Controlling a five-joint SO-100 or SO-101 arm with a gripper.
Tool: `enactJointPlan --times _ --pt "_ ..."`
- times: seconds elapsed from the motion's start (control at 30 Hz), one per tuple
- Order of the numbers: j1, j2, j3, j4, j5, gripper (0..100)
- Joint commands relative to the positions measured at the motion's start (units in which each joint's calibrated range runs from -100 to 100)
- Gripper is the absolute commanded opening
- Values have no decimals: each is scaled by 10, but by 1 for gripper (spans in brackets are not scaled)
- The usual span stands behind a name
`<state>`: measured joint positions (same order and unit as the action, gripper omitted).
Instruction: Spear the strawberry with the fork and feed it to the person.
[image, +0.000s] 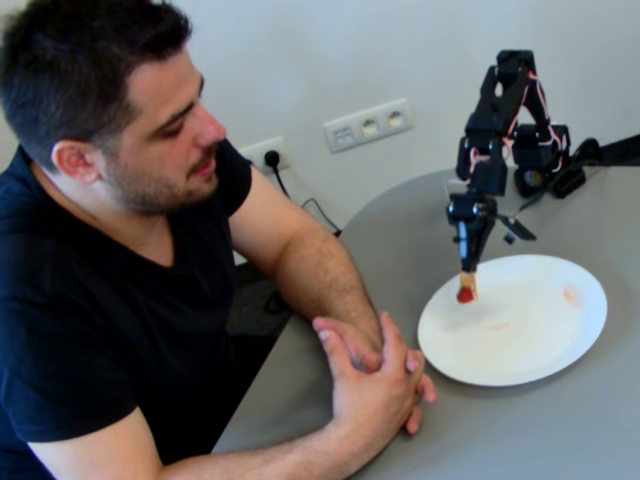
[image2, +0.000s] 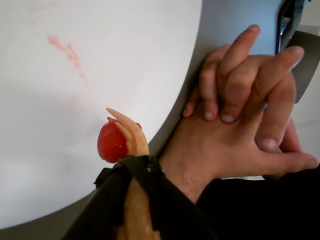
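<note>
A red strawberry (image: 465, 295) sits at the left rim of the white plate (image: 530, 340), pierced by the tines of a wooden fork (image: 468, 281). My black gripper (image: 468, 262) points down over the plate and is shut on the fork's handle. In the wrist view the strawberry (image2: 111, 143) hangs on the fork (image2: 131, 135), whose handle runs between the gripper (image2: 137, 170) fingers, over the plate (image2: 75, 75). The person (image: 130, 200) sits at the left, head turned towards the plate, hands (image: 375, 375) clasped on the table beside it.
The plate carries faint red juice smears (image: 572, 294). The grey round table (image: 520, 440) extends around it. The arm's base (image: 540, 160) stands at the back right. Wall sockets (image: 368, 125) and a cable are behind. The clasped hands (image2: 240, 125) lie close to the plate's edge.
</note>
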<state>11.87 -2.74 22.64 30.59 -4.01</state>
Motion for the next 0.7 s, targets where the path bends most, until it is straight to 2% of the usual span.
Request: enactJointPlan --times 0.0,0.27,0.5,0.67 --pt "10 -56 -51 41 2 1" --pt "71 -187 -86 124 2 1" --pt "175 -251 -103 112 7 1" --pt "209 -250 -112 41 20 1"
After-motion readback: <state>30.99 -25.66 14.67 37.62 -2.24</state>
